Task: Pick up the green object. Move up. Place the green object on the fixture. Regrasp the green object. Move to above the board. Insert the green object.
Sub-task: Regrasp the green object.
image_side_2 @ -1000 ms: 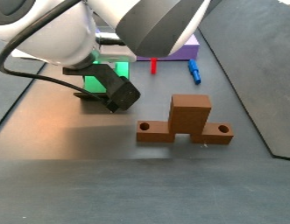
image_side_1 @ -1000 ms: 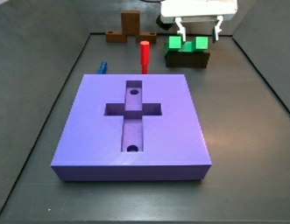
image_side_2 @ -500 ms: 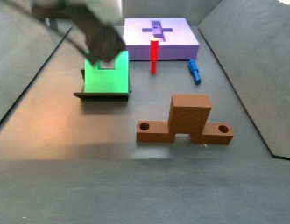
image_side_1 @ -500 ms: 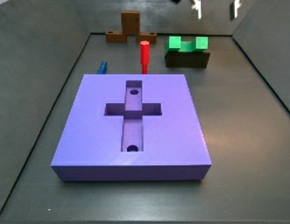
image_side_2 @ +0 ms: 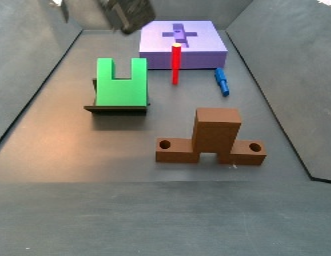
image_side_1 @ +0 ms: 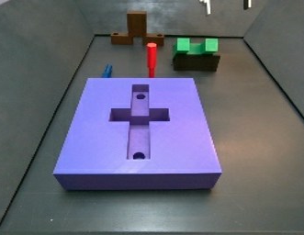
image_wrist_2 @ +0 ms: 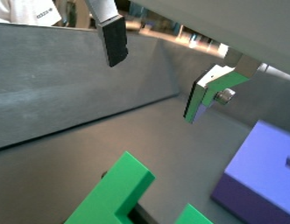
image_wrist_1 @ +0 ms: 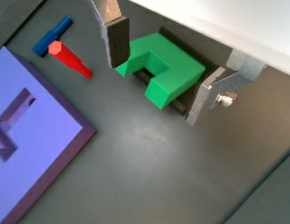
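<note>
Green object [image_side_2: 120,82] stands upright on the fixture [image_side_2: 117,107], notch facing up; claw [image_wrist_1: 162,70] above, released.

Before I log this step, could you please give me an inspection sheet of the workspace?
Surface: dark grey floor, walled at the sides.
Job's things: green object stands on the fixture, notch facing up; the board's cross recess holds nothing.
Clutter: red peg upright beside the board; small blue piece lying flat; brown wooden piece standing apart.
Gripper: gripper open above the green object, fingers apart and holding nothing.
Cables: nothing seen.
Surroundings: blurred background beyond the wall in a wrist view.
</note>
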Controlling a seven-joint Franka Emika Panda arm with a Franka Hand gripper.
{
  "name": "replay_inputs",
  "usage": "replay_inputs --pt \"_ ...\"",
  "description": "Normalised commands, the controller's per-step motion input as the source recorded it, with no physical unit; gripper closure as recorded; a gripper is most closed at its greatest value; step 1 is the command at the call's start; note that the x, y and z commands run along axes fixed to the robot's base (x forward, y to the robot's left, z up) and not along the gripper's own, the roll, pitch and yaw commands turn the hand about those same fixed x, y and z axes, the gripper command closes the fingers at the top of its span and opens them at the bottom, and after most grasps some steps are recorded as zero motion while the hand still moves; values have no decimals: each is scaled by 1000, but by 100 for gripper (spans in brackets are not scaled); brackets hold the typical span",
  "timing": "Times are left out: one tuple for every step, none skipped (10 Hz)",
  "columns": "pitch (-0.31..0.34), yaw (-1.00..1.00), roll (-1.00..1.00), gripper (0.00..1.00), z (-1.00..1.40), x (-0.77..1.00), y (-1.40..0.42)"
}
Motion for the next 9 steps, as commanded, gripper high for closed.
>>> replay_inputs --pt "277 109 1000 0 100 -49 -189" --pt "431 46 1000 0 129 0 -254" --pt "489 34 1000 0 140 29 -231" --pt "526 31 1000 0 129 26 -251" --pt "471 86 1000 0 23 46 -283" --pt "309 111 1000 0 0 263 -269" --pt "251 94 1000 0 0 314 -220" --pt "234 231 1000 0 0 231 -146" --pt "151 311 1000 0 -89 451 -40"
